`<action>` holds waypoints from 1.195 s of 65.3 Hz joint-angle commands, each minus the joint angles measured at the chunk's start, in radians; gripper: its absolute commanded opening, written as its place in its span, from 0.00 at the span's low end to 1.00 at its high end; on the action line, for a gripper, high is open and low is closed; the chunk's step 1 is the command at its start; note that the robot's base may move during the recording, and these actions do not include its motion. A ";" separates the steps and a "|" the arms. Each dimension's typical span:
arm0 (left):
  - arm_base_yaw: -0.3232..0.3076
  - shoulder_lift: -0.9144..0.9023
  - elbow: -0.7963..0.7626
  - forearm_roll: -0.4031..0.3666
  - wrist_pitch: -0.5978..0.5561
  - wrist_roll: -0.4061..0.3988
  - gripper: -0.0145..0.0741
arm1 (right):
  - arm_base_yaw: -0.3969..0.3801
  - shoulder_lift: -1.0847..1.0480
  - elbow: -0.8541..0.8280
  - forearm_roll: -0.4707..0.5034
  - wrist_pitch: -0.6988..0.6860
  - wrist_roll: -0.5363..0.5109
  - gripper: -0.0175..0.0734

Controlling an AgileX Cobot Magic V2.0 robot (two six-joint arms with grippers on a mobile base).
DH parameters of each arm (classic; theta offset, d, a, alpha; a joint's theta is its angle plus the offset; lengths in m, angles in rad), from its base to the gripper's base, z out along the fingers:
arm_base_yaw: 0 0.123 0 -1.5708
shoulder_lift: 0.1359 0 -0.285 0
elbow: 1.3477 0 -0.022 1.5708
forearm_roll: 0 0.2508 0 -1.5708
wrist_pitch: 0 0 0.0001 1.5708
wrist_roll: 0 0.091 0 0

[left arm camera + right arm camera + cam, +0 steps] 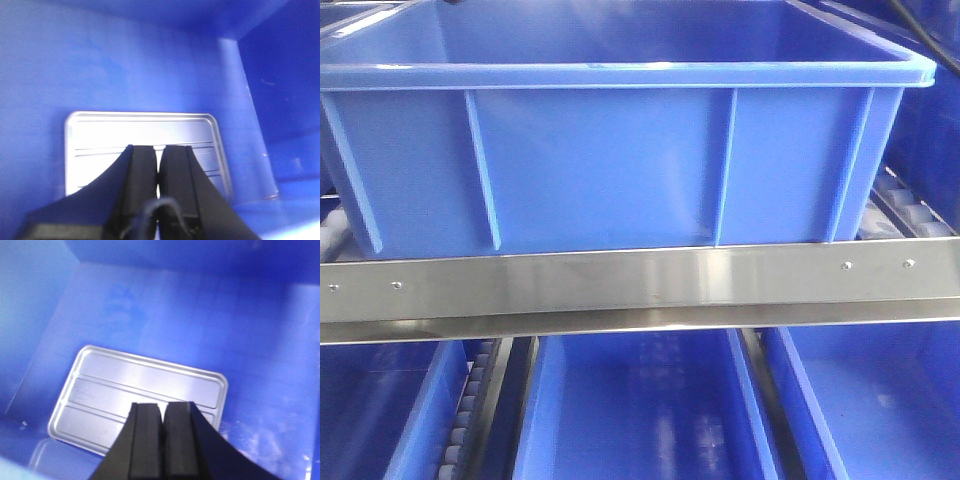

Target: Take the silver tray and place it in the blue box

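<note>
Blue plastic fills nearly every part of the scene: a steel shelf rail (640,285) with small screws runs across the front view, and on the roller track behind it stands the blue box (610,160), its lipped rim and vertical ribs facing the camera. Below the rail, more blue crates (630,410) sit side by side, with a strip of rollers (465,415) between two of them at the left. From this view the inside floor of the blue box cannot be seen.

Both wrist cameras look down into a blue container. On the left wrist view, the silver tray (145,132) lies flat on the blue floor, its raised rim and lengthwise ridges showing, with a blue wall rising at its right. The left gripper (159,167) hangs over the tray's near part, its two black fingers (140,175) pressed almost together with only a thin slit between them and nothing between the pads.

On the right wrist view the same silver tray (135,390) lies flat and at a slant, near the left wall, well apart from the far wall. The right gripper (161,425) hangs above the tray's near edge, its fingers (145,435) brought together, holding nothing.
</note>
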 commanded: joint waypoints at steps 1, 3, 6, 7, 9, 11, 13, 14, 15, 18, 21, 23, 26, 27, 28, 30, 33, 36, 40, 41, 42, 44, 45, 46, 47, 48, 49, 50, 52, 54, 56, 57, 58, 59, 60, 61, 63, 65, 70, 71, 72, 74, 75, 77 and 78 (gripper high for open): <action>-0.007 -0.130 0.073 -0.017 -0.150 0.064 0.16 | 0.001 -0.145 0.102 0.005 -0.200 -0.060 0.25; -0.007 -0.166 0.114 -0.017 -0.168 0.085 0.16 | 0.001 -0.185 0.155 0.005 -0.243 -0.078 0.25; -0.007 -0.216 0.179 -0.017 -0.207 0.124 0.16 | 0.001 -0.241 0.227 0.005 -0.305 -0.103 0.25; -0.007 -0.238 0.195 -0.017 -0.216 0.133 0.16 | 0.001 -0.266 0.257 0.005 -0.320 -0.106 0.25; -0.007 -0.273 0.234 -0.017 -0.242 0.150 0.16 | 0.001 -0.306 0.307 0.003 -0.355 -0.116 0.25; -0.007 -0.307 0.272 -0.017 -0.270 0.161 0.16 | 0.001 -0.346 0.355 -0.003 -0.387 -0.127 0.25; -0.007 -0.342 0.309 -0.015 -0.298 0.161 0.16 | 0.001 -0.386 0.401 -0.008 -0.416 -0.135 0.25; -0.007 -0.355 0.332 -0.015 -0.310 0.161 0.16 | 0.001 -0.401 0.419 -0.012 -0.432 -0.136 0.25; -0.007 -0.375 0.346 -0.015 -0.327 0.161 0.16 | 0.001 -0.425 0.445 -0.015 -0.441 -0.136 0.25; -0.007 -0.424 0.405 -0.015 -0.366 0.161 0.16 | 0.001 -0.480 0.503 -0.028 -0.471 -0.136 0.25; -0.007 -0.477 0.456 0.003 -0.408 0.161 0.16 | 0.001 -0.542 0.563 -0.030 -0.488 -0.136 0.25; -0.007 -0.511 0.491 0.029 -0.428 0.161 0.16 | 0.001 -0.582 0.597 -0.030 -0.496 -0.136 0.25; -0.007 -0.556 0.544 0.061 -0.441 0.161 0.16 | 0.001 -0.638 0.642 -0.030 -0.498 -0.136 0.25; -0.007 -0.575 0.557 0.069 -0.442 0.161 0.16 | 0.001 -0.663 0.660 -0.030 -0.498 -0.136 0.25; -0.007 -0.588 0.575 0.072 -0.442 0.161 0.16 | 0.001 -0.679 0.672 -0.030 -0.497 -0.136 0.25; -0.007 -0.624 0.603 0.072 -0.439 0.161 0.16 | 0.001 -0.719 0.702 -0.030 -0.496 -0.136 0.25; -0.007 -0.686 0.643 0.072 -0.435 0.161 0.16 | 0.001 -0.784 0.747 -0.030 -0.495 -0.136 0.25; -0.007 -0.743 0.688 0.072 -0.435 0.161 0.16 | 0.001 -0.844 0.786 -0.030 -0.492 -0.136 0.25; -0.007 -0.829 0.739 0.072 -0.435 0.161 0.16 | 0.001 -0.932 0.837 -0.030 -0.485 -0.136 0.25; -0.007 -0.855 0.749 0.072 -0.435 0.161 0.16 | 0.001 -0.958 0.851 -0.030 -0.483 -0.136 0.25; -0.007 -0.873 0.763 0.072 -0.432 0.161 0.16 | 0.001 -0.975 0.861 -0.030 -0.479 -0.136 0.25; -0.007 -0.917 0.785 0.072 -0.427 0.161 0.16 | 0.001 -1.017 0.882 -0.030 -0.470 -0.136 0.25; -0.007 -0.943 0.793 0.072 -0.423 0.161 0.16 | 0.001 -1.043 0.893 -0.030 -0.466 -0.136 0.25; -0.007 -0.961 0.804 0.072 -0.415 0.161 0.16 | 0.001 -1.059 0.900 -0.030 -0.458 -0.136 0.25; -0.007 -0.986 0.815 0.072 -0.409 0.161 0.16 | 0.001 -1.082 0.909 -0.030 -0.449 -0.136 0.25; -0.007 -1.011 0.825 0.072 -0.400 0.161 0.16 | 0.001 -1.113 0.920 -0.030 -0.439 -0.136 0.25; -0.007 -1.044 0.837 0.072 -0.393 0.161 0.16 | 0.001 -1.134 0.928 -0.030 -0.425 -0.136 0.25; -0.007 -1.068 0.842 0.072 -0.380 0.161 0.16 | 0.001 -1.154 0.934 -0.030 -0.419 -0.136 0.25; -0.007 -1.106 0.852 0.072 -0.357 0.161 0.16 | 0.001 -1.186 0.943 -0.030 -0.399 -0.136 0.25; -0.007 -1.141 0.857 0.072 -0.336 0.161 0.16 | 0.001 -1.215 0.950 -0.030 -0.377 -0.136 0.25; -0.007 -1.174 0.859 0.072 -0.314 0.161 0.16 | 0.001 -1.240 0.952 -0.030 -0.349 -0.136 0.25; -0.007 -1.187 0.861 0.072 -0.304 0.161 0.16 | 0.001 -1.249 0.952 -0.030 -0.339 -0.136 0.25; -0.007 -1.204 0.863 0.072 -0.302 0.161 0.16 | 0.001 -1.261 0.952 -0.030 -0.326 -0.136 0.25; -0.007 -1.214 0.864 0.072 -0.301 0.161 0.16 | 0.001 -1.272 0.952 -0.030 -0.316 -0.136 0.25; -0.007 -1.229 0.866 0.072 -0.301 0.161 0.16 | 0.001 -1.277 0.952 -0.030 -0.311 -0.136 0.25; -0.007 -1.242 0.868 0.072 -0.301 0.161 0.16 | 0.001 -1.285 0.952 -0.030 -0.305 -0.136 0.25; -0.007 -1.260 0.868 0.072 -0.301 0.161 0.16 | 0.001 -1.293 0.952 -0.030 -0.302 -0.136 0.25; -0.007 -1.272 0.868 0.072 -0.305 0.161 0.16 | 0.001 -1.294 0.952 -0.030 -0.302 -0.136 0.25; -0.007 -1.280 0.868 0.072 -0.305 0.161 0.16 | 0.001 -1.294 0.952 -0.030 -0.301 -0.136 0.25; -0.007 -1.280 0.868 0.072 -0.305 0.161 0.16 | 0.001 -1.294 0.952 -0.030 -0.302 -0.136 0.25; -0.007 -1.278 0.868 0.072 -0.305 0.161 0.16 | 0.001 -1.294 0.952 -0.030 -0.302 -0.136 0.25; -0.007 -1.278 0.868 0.072 -0.305 0.161 0.16 | 0.001 -1.294 0.952 -0.030 -0.302 -0.136 0.25; -0.007 -1.278 0.868 0.072 -0.305 0.161 0.16 | 0.001 -1.294 0.952 -0.030 -0.302 -0.136 0.25; -0.007 -1.278 0.868 0.072 -0.305 0.161 0.16 | 0.001 -1.294 0.952 -0.030 -0.302 -0.136 0.25; -0.007 -1.278 0.868 0.072 -0.305 0.161 0.16 | 0.001 -1.294 0.952 -0.030 -0.302 -0.136 0.25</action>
